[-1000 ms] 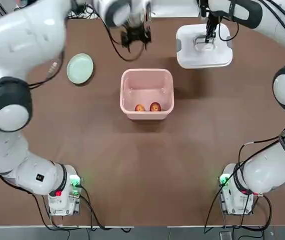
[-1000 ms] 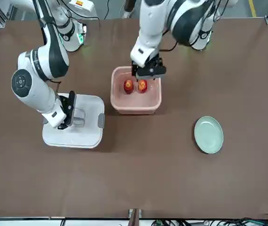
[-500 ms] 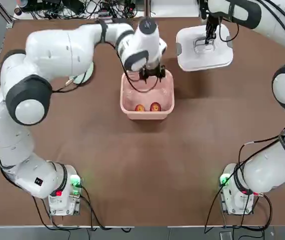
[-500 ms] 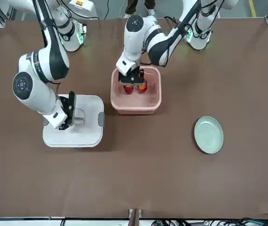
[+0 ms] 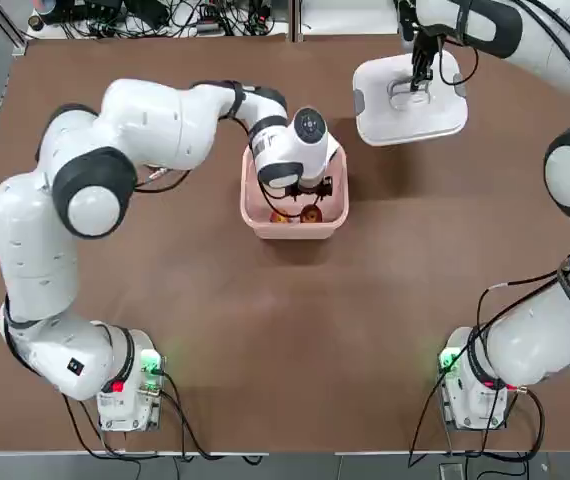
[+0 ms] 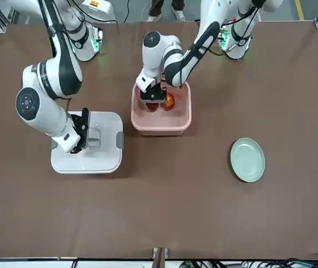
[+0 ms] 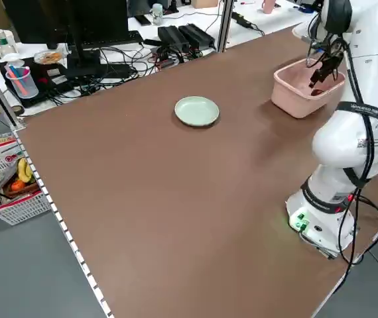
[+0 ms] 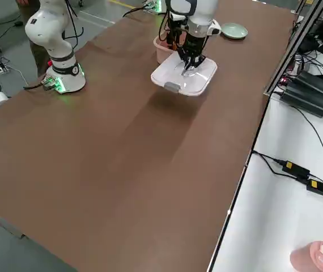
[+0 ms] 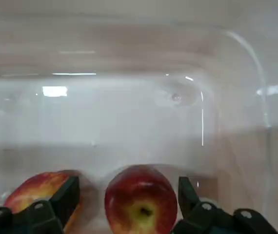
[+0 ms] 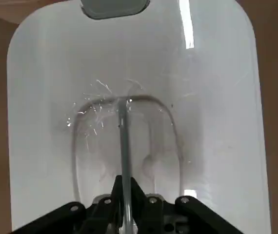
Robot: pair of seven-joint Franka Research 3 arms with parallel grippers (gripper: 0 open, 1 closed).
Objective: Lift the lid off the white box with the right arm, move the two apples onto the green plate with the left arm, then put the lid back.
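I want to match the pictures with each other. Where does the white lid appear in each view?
Top: the lid lies upper right.
Front: lower left.
Left side: cannot tell.
Right side: top centre.
Left wrist: not in it.
Right wrist: it fills the picture.
Landmark: the open pink box beside it.

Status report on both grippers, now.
Left gripper open, down in the white box, straddling one apple. Right gripper shut on the lid handle, lid held above table. Green plate clear.
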